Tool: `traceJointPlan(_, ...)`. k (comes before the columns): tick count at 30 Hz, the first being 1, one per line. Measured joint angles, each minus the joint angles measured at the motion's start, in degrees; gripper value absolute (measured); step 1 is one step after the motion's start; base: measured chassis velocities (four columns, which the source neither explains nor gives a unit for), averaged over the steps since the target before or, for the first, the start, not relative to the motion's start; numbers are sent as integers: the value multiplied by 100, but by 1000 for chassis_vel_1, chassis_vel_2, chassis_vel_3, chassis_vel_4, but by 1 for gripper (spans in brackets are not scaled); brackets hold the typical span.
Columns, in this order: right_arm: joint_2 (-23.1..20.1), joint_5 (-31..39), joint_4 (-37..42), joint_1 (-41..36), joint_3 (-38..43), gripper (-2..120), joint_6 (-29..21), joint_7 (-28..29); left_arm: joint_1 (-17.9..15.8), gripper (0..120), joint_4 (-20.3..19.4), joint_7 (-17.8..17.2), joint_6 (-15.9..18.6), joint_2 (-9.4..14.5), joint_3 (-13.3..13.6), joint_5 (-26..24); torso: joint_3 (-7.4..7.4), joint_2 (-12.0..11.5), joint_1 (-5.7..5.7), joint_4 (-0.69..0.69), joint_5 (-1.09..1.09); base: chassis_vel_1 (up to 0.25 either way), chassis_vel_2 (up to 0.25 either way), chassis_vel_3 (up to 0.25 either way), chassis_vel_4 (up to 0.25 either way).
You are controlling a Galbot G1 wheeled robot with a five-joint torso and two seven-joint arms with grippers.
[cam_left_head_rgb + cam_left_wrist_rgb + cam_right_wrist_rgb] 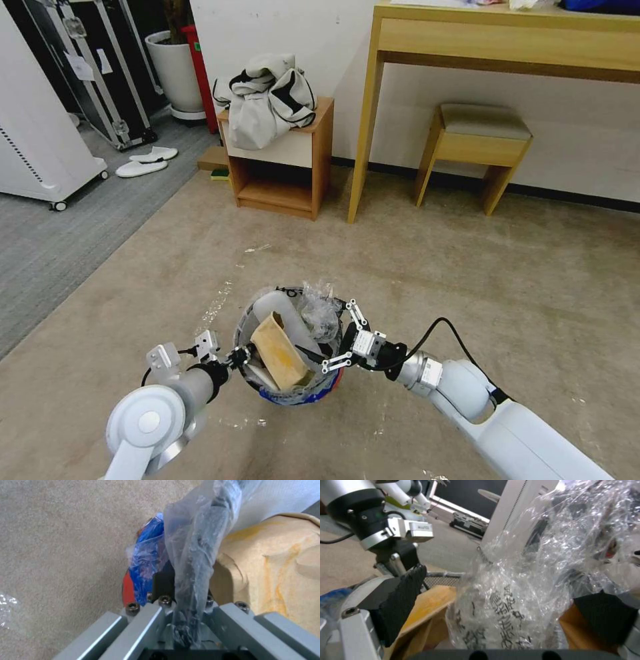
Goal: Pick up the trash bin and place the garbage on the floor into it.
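- At the bin's left rim, my left gripper (pixel 239 355) is clamped on the trash bin (pixel 293 393) — the clear liner bag (pixel 193 555) is pinched between its jaws.
- Opposite, my right gripper (pixel 343 339) stands with fingers spread wide at the right rim, around a clear plastic wad (pixel 533 580).
- Black lettering runs down the plastic; I cannot read it.
- Inside the bin: a brown cardboard scrap (pixel 280 350) and a white slipper (pixel 283 312).
- Below lies the beige carpet floor (pixel 467 280) — the bin sits near me, between both arms.

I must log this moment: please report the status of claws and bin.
Left claw shut on trash bin rim. Right claw open over opposite rim. Cardboard scrap inside. Carpet around bin unobstructed.
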Motion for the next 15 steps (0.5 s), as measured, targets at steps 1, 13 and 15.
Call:
traceJointPlan(1,-10,1,4,2,4,100,4,-22,-6,0,9,0,-2,-2,-1,2,0,0,0,0,0,0,0,0,0)
traceJointPlan(13,-98,-7,107,14,42,100,47,-261,-39,0,73,20,-14,-49,-17,48,0,0,0,0,0,0,0,0,0)
traceJointPlan(15,-99,-9,118,14,41,100,47,-267,-32,0,75,29,-15,-53,-21,59,0,0,0,0,0,0,0,0,0)
